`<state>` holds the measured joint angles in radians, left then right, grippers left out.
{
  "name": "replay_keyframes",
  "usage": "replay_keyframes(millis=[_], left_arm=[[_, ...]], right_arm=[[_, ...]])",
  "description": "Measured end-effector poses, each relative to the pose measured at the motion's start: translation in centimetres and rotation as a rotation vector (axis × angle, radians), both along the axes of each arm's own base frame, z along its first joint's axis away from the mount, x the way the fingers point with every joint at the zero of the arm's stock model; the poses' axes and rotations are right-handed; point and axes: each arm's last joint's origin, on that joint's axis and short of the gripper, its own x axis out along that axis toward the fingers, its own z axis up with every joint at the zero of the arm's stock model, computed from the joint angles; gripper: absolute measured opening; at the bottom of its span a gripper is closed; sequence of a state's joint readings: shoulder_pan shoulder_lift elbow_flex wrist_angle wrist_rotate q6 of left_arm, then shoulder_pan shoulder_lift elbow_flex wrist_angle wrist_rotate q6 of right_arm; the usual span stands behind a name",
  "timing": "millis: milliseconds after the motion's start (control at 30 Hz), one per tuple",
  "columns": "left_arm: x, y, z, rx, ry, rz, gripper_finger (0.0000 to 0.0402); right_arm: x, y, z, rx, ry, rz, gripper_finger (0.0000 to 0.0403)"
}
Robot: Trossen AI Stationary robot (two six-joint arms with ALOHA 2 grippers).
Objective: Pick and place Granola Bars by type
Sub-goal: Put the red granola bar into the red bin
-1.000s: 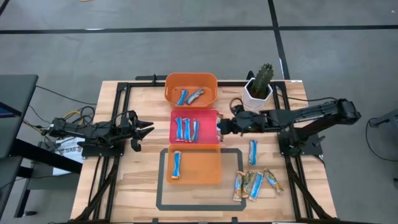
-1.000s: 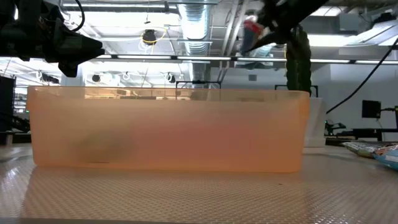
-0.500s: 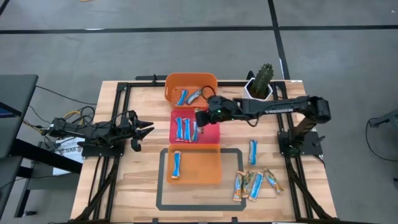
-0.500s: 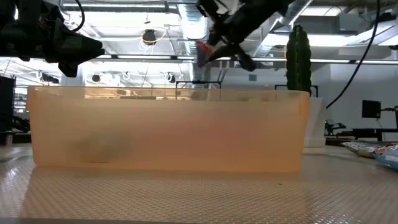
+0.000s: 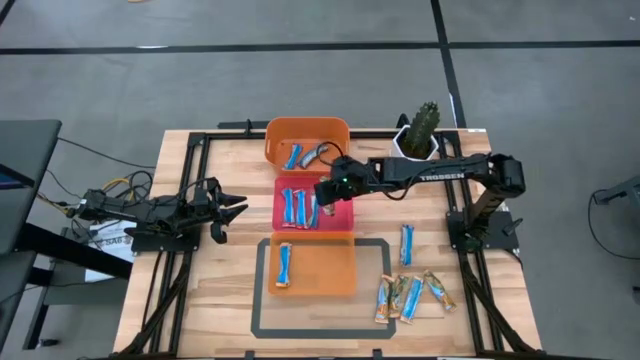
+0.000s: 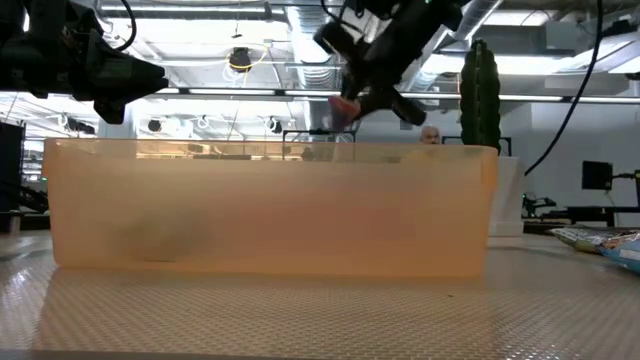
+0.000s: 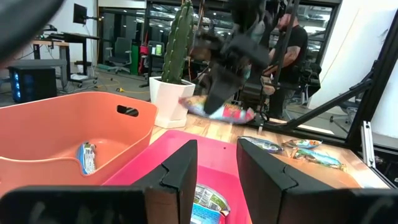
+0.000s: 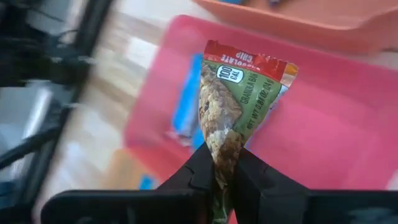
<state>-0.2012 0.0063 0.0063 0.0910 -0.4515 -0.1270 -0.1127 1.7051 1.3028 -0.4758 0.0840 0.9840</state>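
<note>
The left gripper (image 5: 228,210) waits over the table's left side, fingers spread with nothing between them. In the middle, three trays sit in a line from far to near. The far orange tray (image 5: 340,128) holds two bars, the pink tray (image 5: 343,221) holds blue bars (image 5: 298,207), and the near orange tray (image 5: 330,268) holds one blue bar (image 5: 285,265). The right gripper (image 5: 327,193) hangs over the pink tray, pinched tight on a multicoloured bar (image 8: 239,99). To the right, a cactus (image 5: 424,124) stands far back, and loose bars (image 5: 411,294) lie near the front.
</note>
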Motion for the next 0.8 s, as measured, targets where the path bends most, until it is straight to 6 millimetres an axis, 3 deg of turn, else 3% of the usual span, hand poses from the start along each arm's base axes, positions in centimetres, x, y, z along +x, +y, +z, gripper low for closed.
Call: replay_keyframes(millis=[333, 800], left_arm=[[0.0, 0.0, 0.0, 0.001, 0.005, -0.002, 0.0105], [0.1, 0.0, -0.1, 0.002, 0.010, 0.000, 0.0105]], right_arm=[[1.5, 0.1, -5.4, 0.028, 0.182, 0.008, 0.0027], [1.8, 0.1, -7.5, 0.041, 0.252, 0.004, 0.0037]])
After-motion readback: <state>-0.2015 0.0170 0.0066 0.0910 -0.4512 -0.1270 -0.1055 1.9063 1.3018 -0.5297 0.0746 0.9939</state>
